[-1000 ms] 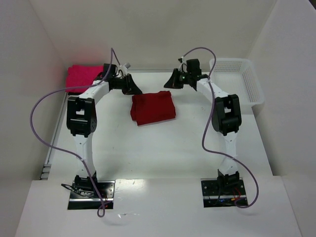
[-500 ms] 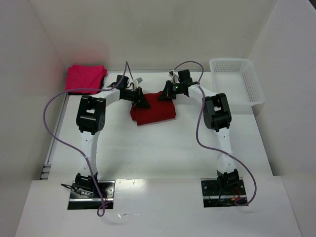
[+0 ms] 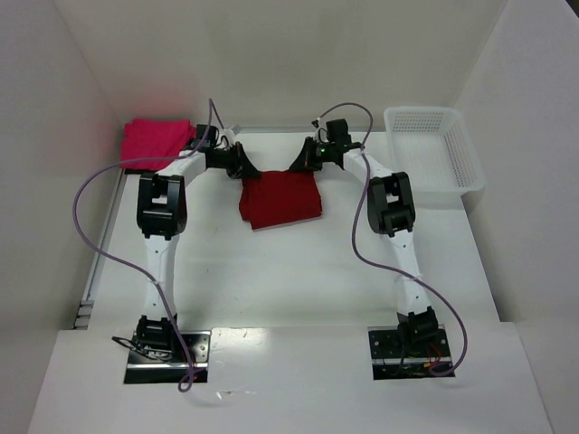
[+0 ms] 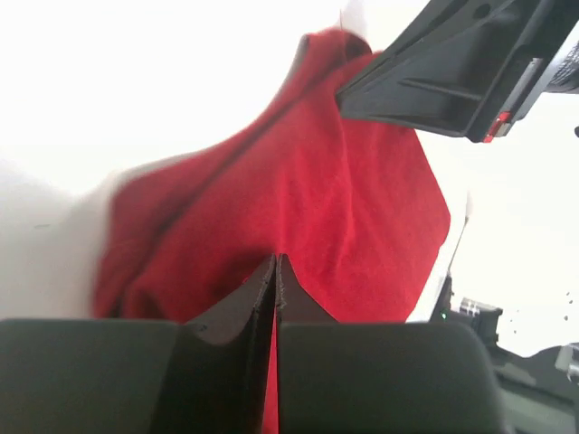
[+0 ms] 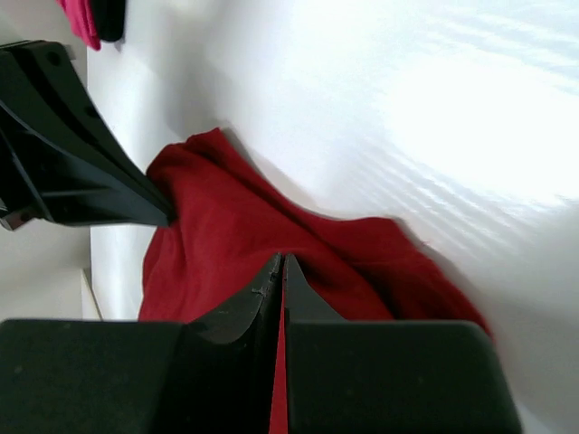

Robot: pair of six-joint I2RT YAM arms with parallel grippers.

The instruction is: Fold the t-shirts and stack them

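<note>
The dark crimson t-shirt [image 3: 280,199] lies folded in a rough square at the far middle of the table. My left gripper [image 3: 245,169] is at its far left corner and my right gripper [image 3: 298,165] at its far right corner. In the left wrist view the jaws [image 4: 276,259] are closed together, with the red cloth [image 4: 344,208] gathered at their tips. The right wrist view shows the same [image 5: 281,259]: closed jaws on red cloth [image 5: 226,235]. The magenta-pink t-shirt [image 3: 156,139] lies folded at the far left corner.
A white mesh basket [image 3: 434,155] stands at the far right. White walls close in the table at the back and both sides. The two grippers are close together, and each shows in the other's wrist view [image 4: 443,63] [image 5: 72,154].
Both grippers came in from either side onto the red shirt's far corners, then shifted slightly toward the back wall. The shirt's outline has hardly changed.
</note>
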